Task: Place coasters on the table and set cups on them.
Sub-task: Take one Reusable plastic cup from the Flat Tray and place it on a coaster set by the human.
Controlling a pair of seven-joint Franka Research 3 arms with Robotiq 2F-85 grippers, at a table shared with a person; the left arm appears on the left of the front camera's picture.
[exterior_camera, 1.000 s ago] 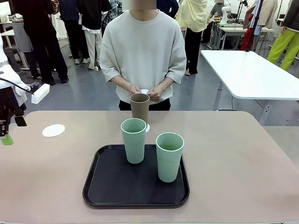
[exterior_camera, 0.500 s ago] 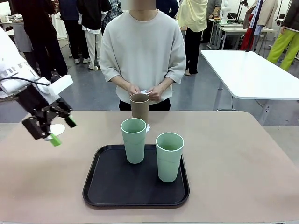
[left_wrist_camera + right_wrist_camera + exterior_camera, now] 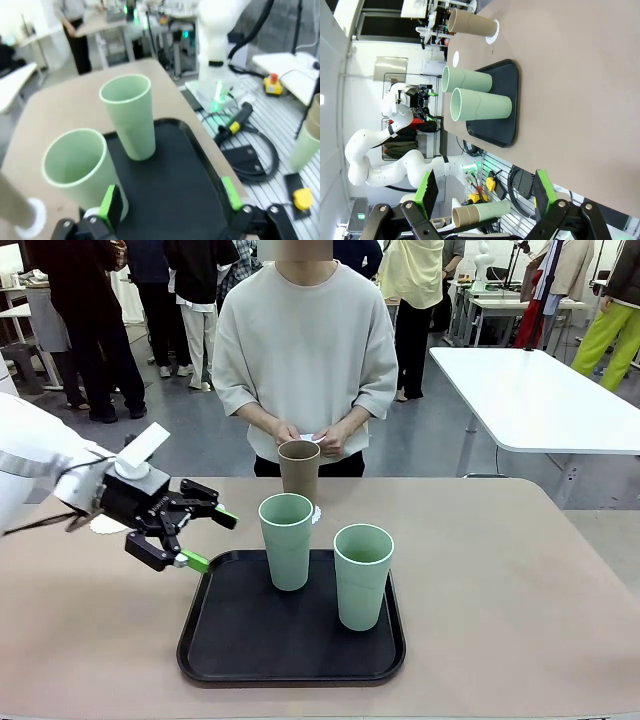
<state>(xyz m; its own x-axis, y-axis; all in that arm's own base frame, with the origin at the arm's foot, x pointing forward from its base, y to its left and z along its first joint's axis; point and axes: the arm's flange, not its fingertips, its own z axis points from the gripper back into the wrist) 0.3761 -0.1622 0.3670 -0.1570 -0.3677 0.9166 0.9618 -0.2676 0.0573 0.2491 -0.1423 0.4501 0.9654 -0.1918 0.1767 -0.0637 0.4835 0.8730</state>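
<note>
Here, note that the left pincer [image 3: 212, 540] stands wide and empty, turned sideways at the left rim of the tray [image 3: 240, 635]. The pale green cup [image 3: 286, 540] stands upright just to its right, long axis vertical. The left arm, reaching in low and level, is the nearer one. Beyond the tray, the brown cup [image 3: 299, 472] sits on a coaster [image 3: 316, 513] on the counter [image 3: 500, 570].

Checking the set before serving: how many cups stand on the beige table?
3. The brown cup stands on a coaster toward the far side; the left green cup and the right green cup stand on the black tray. None looks hidden.
</note>
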